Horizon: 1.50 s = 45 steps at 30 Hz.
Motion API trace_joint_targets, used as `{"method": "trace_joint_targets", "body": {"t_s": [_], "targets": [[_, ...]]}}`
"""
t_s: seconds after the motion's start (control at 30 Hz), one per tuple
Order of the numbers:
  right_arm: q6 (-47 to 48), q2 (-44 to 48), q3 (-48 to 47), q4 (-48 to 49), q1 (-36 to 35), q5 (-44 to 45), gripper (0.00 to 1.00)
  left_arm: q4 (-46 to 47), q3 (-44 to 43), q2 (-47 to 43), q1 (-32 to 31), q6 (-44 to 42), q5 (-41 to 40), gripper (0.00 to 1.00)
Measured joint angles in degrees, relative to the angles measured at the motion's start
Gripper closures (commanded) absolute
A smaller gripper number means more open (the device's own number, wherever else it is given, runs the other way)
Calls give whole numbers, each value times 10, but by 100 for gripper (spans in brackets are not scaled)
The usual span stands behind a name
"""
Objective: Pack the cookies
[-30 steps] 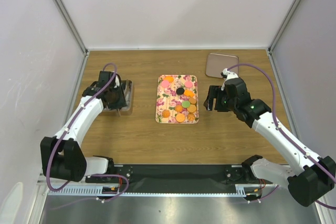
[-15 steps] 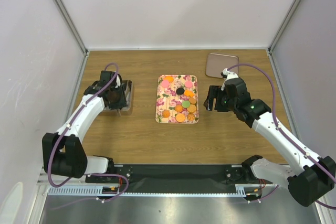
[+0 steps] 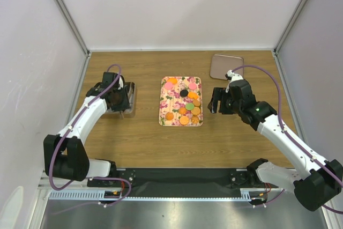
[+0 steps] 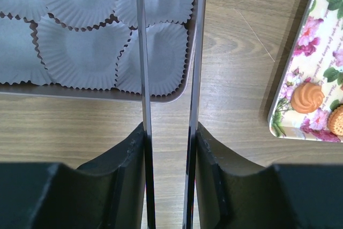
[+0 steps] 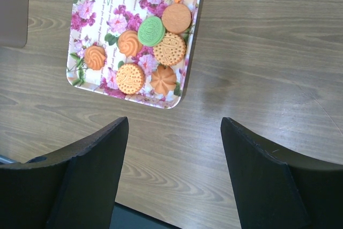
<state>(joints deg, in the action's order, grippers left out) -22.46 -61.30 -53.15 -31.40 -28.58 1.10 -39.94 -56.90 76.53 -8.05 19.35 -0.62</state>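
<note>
Your right pincer, jaws wide and empty, sits just right of the cookies on the floral tray, nearer than your left pincer, whose blades stand narrowly apart, holding a pair of metal tongs.

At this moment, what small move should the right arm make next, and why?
Probably ease the right gripper left over the floral tray and down toward a near-edge cookie. Its jaws stand open and empty above bare wood beside the tray, all cookies lie on the tray, and the paper cups by the left gripper look unfilled.

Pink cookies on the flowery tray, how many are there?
2 pink cookies: one near the tray's far-left corner, one near its far-right corner. The flower print could hide more.
</note>
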Motion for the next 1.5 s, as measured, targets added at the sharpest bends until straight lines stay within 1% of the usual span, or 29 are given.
{"method": "trace_joint_targets", "body": {"t_s": [0.33, 0.7, 1.13, 1.27, 1.5], "targets": [[0, 0, 0, 0, -2, 0, 24, 0, -2, 1, 2, -4, 8, 58], [-1, 0, 0, 3, -5, 0, 24, 2, -2, 7, 2, -4, 8, 53], [-5, 0, 0, 4, -8, 2, 24, 3, -2, 6, 2, -4, 8, 52], [-5, -2, 0, 4, -10, 2, 24, -4, -7, -9, 2, -5, 9, 52], [-9, -12, 0, 11, -14, 2, 24, -29, -24, -78, -2, -6, 8, 52]]}}
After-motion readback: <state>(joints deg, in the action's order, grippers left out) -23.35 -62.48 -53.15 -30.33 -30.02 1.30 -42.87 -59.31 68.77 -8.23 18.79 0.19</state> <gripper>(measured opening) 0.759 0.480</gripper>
